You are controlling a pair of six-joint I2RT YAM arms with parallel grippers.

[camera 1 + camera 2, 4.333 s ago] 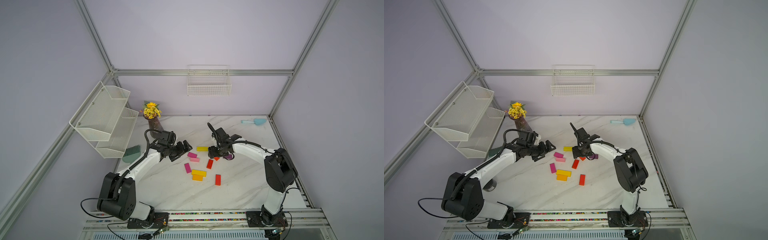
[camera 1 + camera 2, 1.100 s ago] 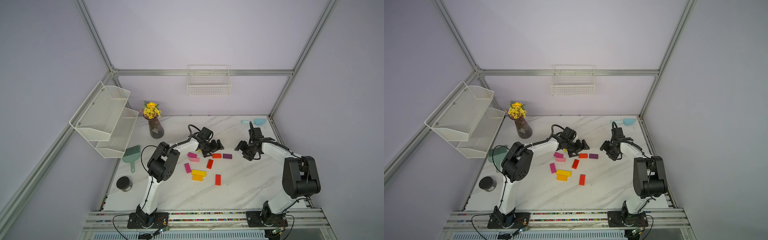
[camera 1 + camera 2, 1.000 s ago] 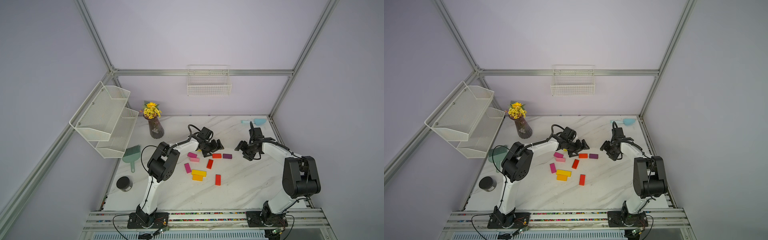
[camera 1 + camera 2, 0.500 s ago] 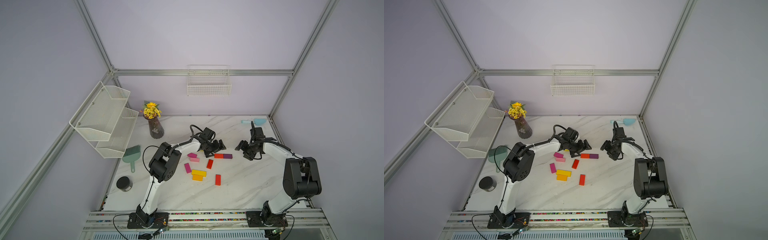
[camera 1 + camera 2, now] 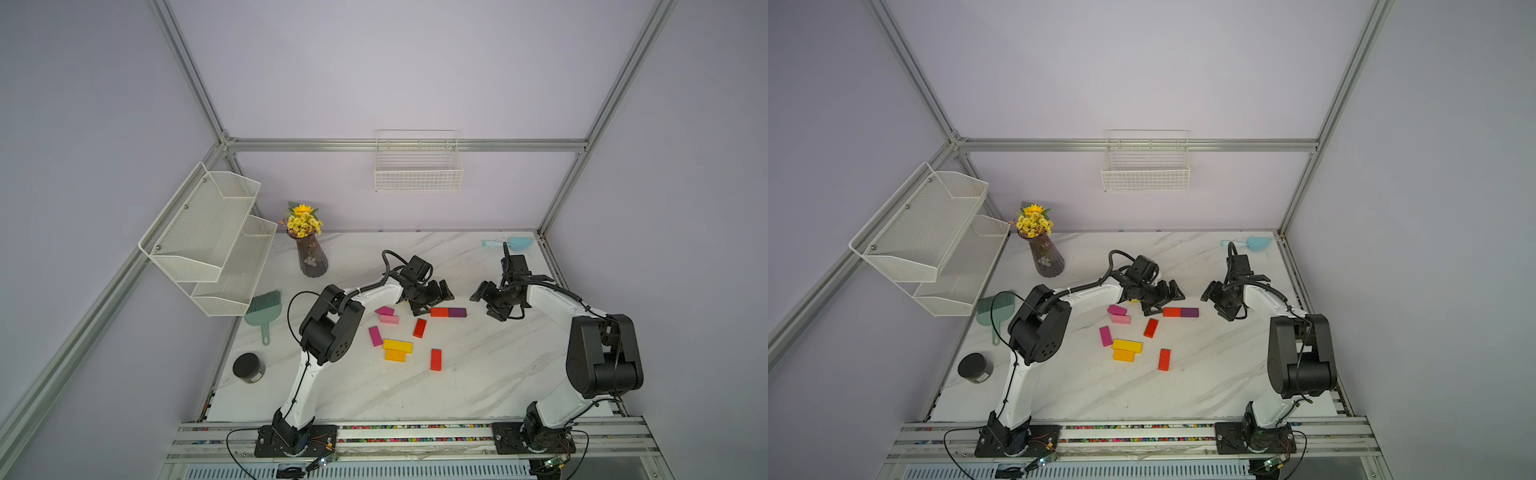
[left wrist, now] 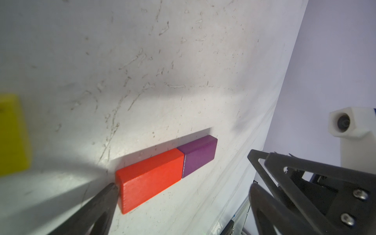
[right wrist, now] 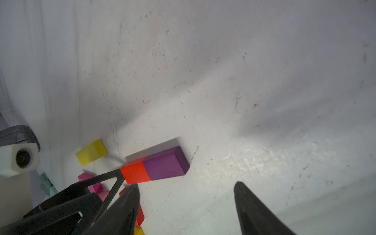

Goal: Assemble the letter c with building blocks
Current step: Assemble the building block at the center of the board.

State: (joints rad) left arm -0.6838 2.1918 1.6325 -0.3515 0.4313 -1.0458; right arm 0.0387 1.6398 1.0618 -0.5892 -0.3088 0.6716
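Loose blocks (image 5: 397,345) in pink, yellow and red lie on the white tabletop (image 5: 478,374). The left claw (image 5: 433,300) is wide open and holds nothing. One fingertip (image 6: 109,189) touches the orange-red block (image 5: 439,312). This block sits end to end with the purple block (image 5: 457,312). The right claw (image 5: 487,305) is partly open nearby, holding nothing.

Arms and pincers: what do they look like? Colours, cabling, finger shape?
Both arms have white link shells with black joints and bases. Left arm and right arm each carry a black cable looping at the wrist. Left pincer and right pincer are black; fingers are tapered, open triangular frames with silver screws. A white camera housing sits on the wrist.
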